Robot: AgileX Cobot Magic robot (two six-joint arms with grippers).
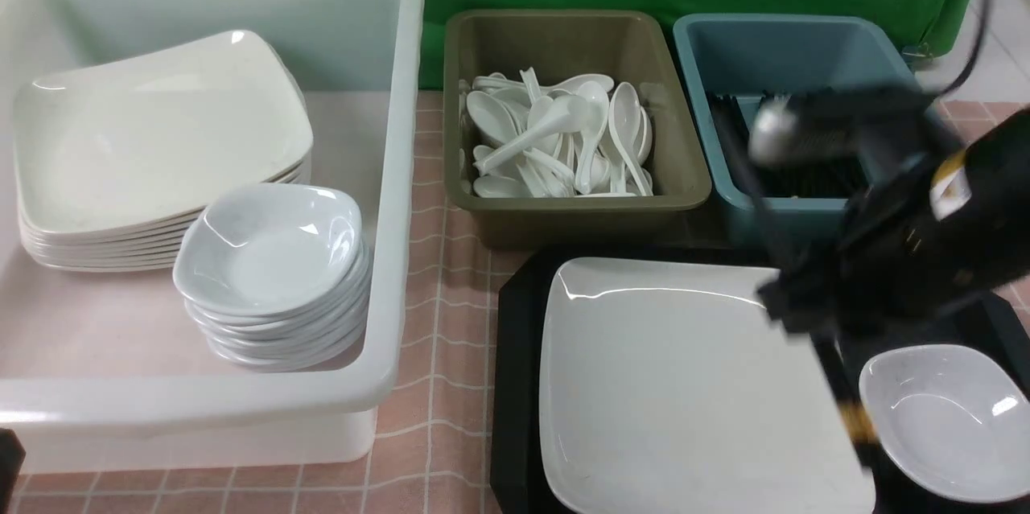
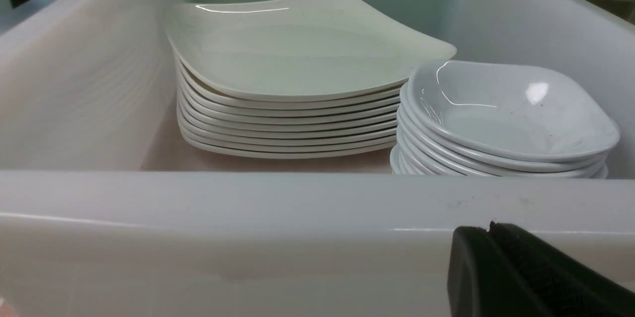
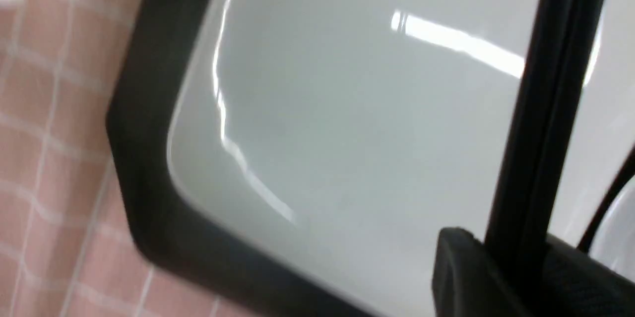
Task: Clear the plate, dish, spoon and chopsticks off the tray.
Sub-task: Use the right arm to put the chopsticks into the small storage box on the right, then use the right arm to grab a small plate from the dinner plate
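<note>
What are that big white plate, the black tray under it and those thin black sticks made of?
The plate looks like glazed ceramic or melamine: glossy white, with sharp light reflections. The tray seems matte black plastic, showing no shine. The chopsticks look like smooth dark plastic or lacquered wood; blur leaves it open.

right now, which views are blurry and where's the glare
front view: right arm and chopsticks smeared by motion, the rest sharp; right wrist view: soft all over, glare streak on the plate; left wrist view: crisp, small highlights on stacked dishes
</note>
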